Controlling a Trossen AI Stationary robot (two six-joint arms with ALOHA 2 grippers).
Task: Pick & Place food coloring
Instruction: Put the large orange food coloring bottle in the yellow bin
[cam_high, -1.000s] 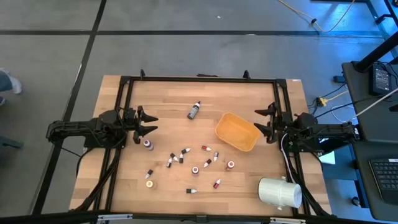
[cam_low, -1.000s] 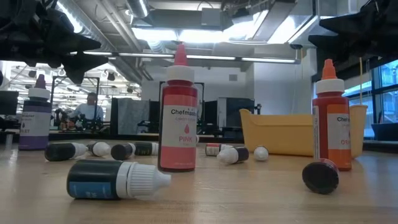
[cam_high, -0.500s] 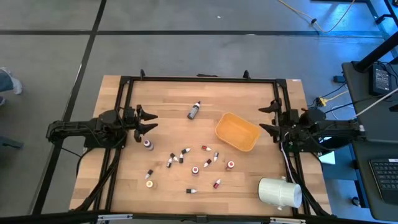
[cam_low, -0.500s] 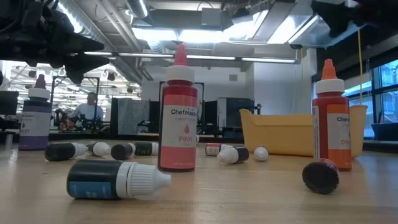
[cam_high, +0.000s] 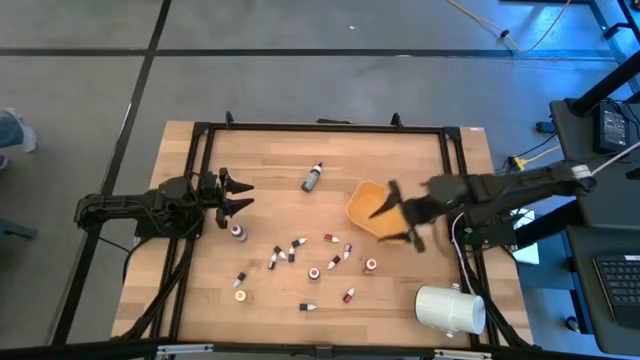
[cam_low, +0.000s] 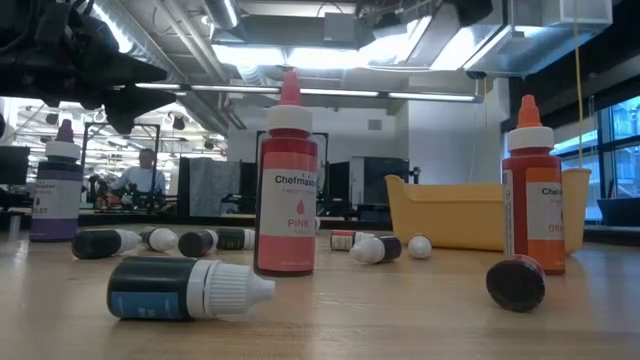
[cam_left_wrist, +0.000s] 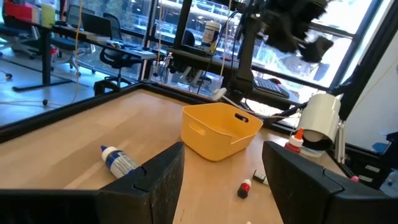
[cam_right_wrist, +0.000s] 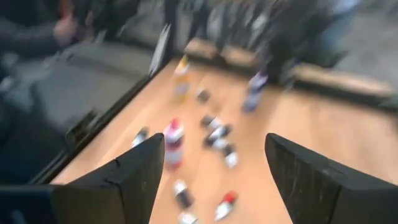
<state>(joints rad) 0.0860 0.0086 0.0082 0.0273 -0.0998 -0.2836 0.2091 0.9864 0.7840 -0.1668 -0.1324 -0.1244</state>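
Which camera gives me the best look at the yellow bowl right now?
The left wrist view: the yellow bowl shows whole, upright and empty. The high view has the right gripper, jaws open, over its edge. The low view shows only its side wall. The right wrist view misses it.

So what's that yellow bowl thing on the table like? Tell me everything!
The yellow-orange plastic bowl is a small open tub with rounded corners, straight walls and a little lip around its top, and it looks smooth and glossy. It sits upright on the wooden table, turned at a slant, toward the right side. From above it looks empty. No bottles touch it. The open right gripper hovers over its right edge.
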